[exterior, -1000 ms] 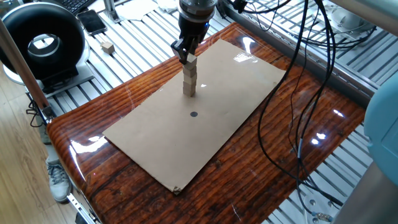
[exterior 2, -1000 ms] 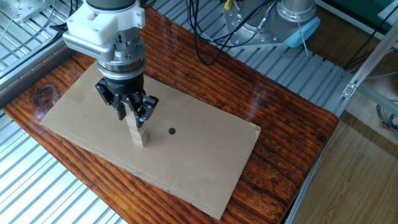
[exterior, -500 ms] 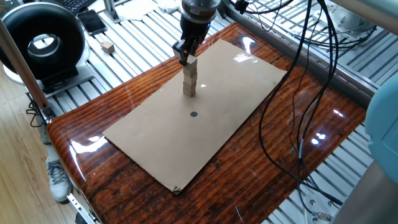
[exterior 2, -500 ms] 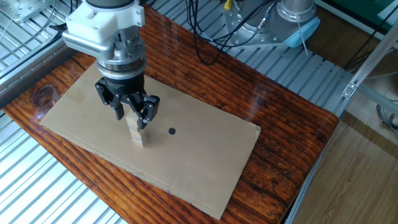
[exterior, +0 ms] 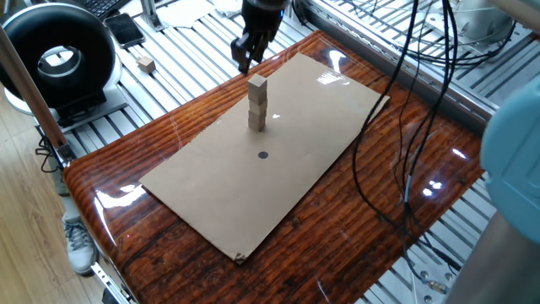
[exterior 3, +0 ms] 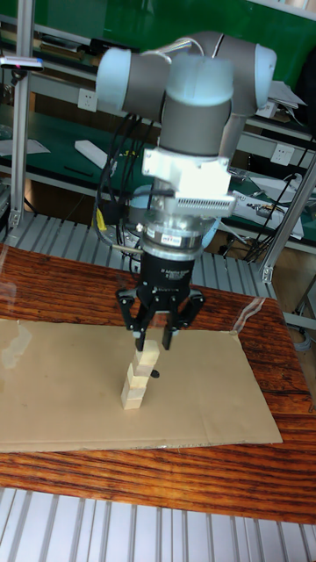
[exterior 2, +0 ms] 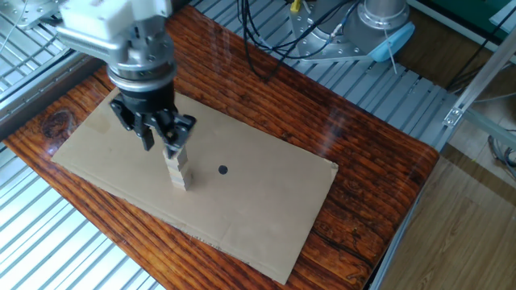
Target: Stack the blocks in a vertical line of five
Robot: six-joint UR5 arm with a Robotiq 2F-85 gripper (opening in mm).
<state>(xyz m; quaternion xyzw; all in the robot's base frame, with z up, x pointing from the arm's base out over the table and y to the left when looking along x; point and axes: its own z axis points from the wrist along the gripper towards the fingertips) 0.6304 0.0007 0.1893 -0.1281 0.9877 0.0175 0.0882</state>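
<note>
The stack of blocks [exterior: 257, 103] stands four high on the cardboard sheet [exterior: 202, 190]. The gripper [exterior: 245, 52], jaws open and empty, hovers at its 11 o'clock; a loose block [exterior: 147, 63] lies off the counter [exterior: 405, 169], farther toward 10 o'clock.

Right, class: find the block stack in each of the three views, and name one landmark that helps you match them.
One fixed view: the stack stands upper centre on the cardboard.
The other fixed view: left of centre, under the end effector.
Tall fixed view: lower left of centre.
Shared landmark: the black dot beside the stack.
</note>
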